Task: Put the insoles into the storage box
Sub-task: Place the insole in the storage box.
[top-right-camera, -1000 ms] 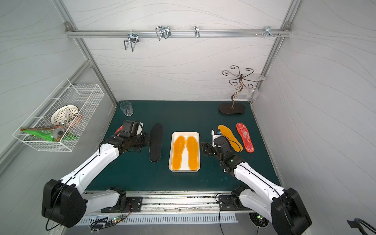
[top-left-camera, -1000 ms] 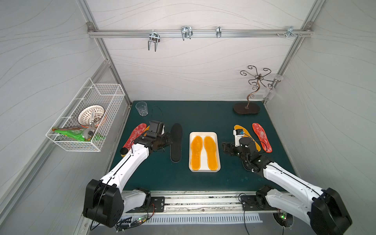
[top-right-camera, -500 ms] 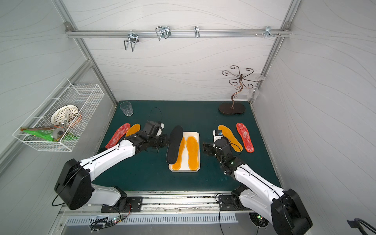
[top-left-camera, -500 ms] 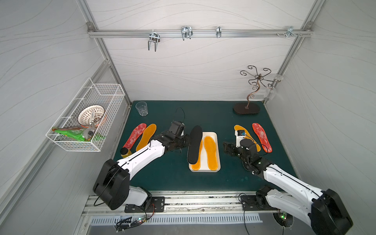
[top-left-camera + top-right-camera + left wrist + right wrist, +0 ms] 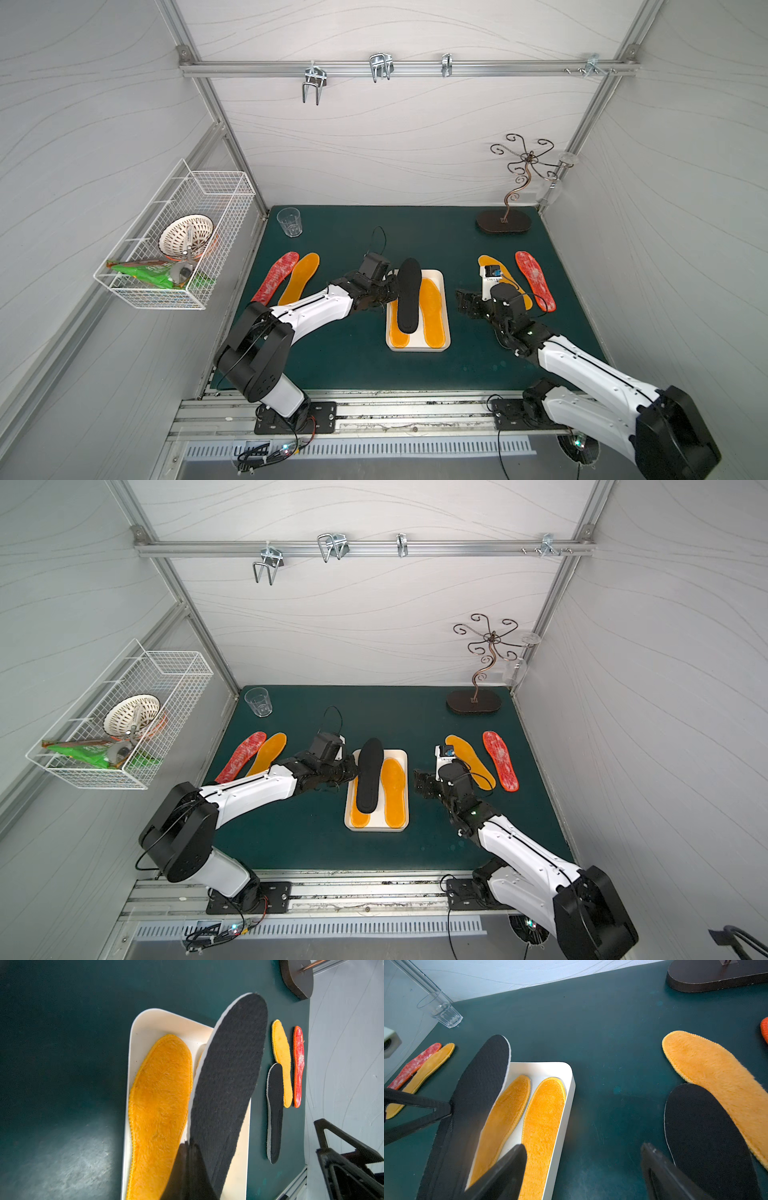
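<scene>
The left hand [image 5: 394,291] is pressed together on the long edge of a black insole [image 5: 409,296] and holds it over the left half of the storage box [image 5: 433,274], which sits in the middle of the green surface [image 5: 353,370]. In both top views this insole looks nearly level. An orange insole [image 5: 432,311] lies in plain sight in the box's right half, while only the heel of the second orange insole [image 5: 399,337] shows beneath the black one. The right wrist view tells more: the held insole is tilted, its toe is raised above the box's far rim, a white underside shows along its edge, and most of the second orange insole is visible below it. Whether the black insole's heel touches the box I cannot tell. The right hand [image 5: 465,303] is spread and holds nothing, above bare surface between the box and a loose orange insole [image 5: 716,1076]. Both wrist views show another black insole [image 5: 708,1142] lying flat and overlapping that loose one's edge — in the top views the right arm covers it. A red insole [image 5: 535,280] lies just beside them. On the left side of the surface, a red left-side insole [image 5: 276,276] and an orange left-side insole [image 5: 299,278] lie side by side — both small and partly hidden in the right wrist view.
</scene>
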`<state>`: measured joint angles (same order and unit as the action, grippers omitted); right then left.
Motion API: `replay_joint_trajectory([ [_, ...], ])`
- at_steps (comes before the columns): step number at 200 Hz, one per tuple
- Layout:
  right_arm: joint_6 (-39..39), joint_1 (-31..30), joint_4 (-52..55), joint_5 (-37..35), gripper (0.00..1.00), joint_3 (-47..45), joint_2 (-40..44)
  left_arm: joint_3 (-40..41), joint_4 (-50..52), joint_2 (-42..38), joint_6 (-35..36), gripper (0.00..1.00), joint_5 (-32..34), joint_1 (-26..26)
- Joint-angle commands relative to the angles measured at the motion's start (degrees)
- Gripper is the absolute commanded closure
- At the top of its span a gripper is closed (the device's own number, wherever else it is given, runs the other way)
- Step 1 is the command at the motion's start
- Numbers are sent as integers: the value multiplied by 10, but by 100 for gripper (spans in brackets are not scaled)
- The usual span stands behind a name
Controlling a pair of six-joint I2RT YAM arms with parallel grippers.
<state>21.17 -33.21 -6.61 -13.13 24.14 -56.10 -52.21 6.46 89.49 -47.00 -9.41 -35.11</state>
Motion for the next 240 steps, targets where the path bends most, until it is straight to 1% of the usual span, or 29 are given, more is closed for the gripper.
replay_joint_trajectory([
  [1,5,-3,-5,-9,9,5,-4,6,-22,10,0,100,1,-4],
  [19,5,-4,-5,-8,9,7,-8,9,-4,10,6,100,4,-4],
  [84,7,-4,-6,-7,9,9,-15,37,-1,3,7,100,17,-3],
  [156,10,-4,-9,-6,9,9,-19,37,11,5,17,100,28,-2],
  [199,11,-4,-10,-4,9,10,-22,35,11,19,26,100,11,2],
  [240,10,-3,-8,-5,9,10,-19,33,21,26,26,100,18,6],
])
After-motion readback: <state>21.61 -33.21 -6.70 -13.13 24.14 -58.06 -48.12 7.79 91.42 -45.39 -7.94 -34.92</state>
